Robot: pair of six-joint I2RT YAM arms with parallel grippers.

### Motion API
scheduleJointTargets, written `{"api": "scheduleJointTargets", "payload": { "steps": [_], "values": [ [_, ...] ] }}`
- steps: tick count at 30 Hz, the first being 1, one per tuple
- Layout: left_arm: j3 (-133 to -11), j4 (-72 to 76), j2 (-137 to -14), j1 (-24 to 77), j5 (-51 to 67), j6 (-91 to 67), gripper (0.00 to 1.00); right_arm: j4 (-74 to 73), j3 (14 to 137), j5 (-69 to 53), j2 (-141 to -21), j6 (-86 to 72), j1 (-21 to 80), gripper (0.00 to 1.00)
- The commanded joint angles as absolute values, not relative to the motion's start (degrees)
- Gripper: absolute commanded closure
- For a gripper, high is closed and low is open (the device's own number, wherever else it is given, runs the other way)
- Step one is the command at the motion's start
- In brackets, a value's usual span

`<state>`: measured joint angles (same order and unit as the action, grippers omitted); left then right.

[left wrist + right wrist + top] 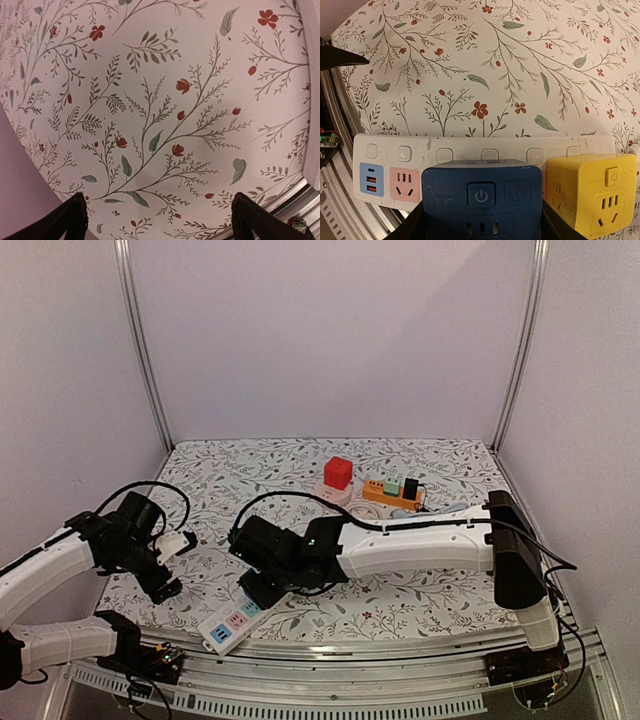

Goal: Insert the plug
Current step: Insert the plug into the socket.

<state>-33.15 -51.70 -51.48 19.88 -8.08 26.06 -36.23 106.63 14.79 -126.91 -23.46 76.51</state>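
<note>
Holding the blue cube [481, 192] square matters most: the right pincer [481, 227] grips it over the strip [485, 150], just beside the yellow cube [592, 195]. Press straight down, without tilt. The left pincer [160, 220] hangs open above the desk [160, 100].

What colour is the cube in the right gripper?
Blue cube, clearest in the right wrist view.

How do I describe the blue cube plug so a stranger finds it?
Find the long white plastic power strip at the near edge of the flowered table. The blue plastic cube plug sits over it, beside a yellow plastic cube. Only it is held by the right gripper.
</note>
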Motion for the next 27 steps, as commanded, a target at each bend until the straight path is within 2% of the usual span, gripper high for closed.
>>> {"api": "scheduleJointTargets", "payload": {
  "steps": [1,7,21,27],
  "values": [
    [-33.8,-51.2,-52.1,18.9,-7.1,25.6,0.01,-51.6,104.1,18.5,-130.3,-22.1,75.6,1.00],
    [-33.9,-51.4,-52.5,18.8,-6.7,25.7,0.00,-49.1,113.6,7.4,-128.2,-21.6,74.3,1.00],
    [-33.9,-51.4,-52.0,18.7,-6.3,25.8,0.00,-42.6,110.5,7.9,-125.5,-23.2,74.0,1.00],
    [-33.9,-51.5,-52.1,18.7,-6.3,25.8,0.00,-41.9,107.0,12.0,-125.7,-23.0,74.1,1.00]
  ]
}}
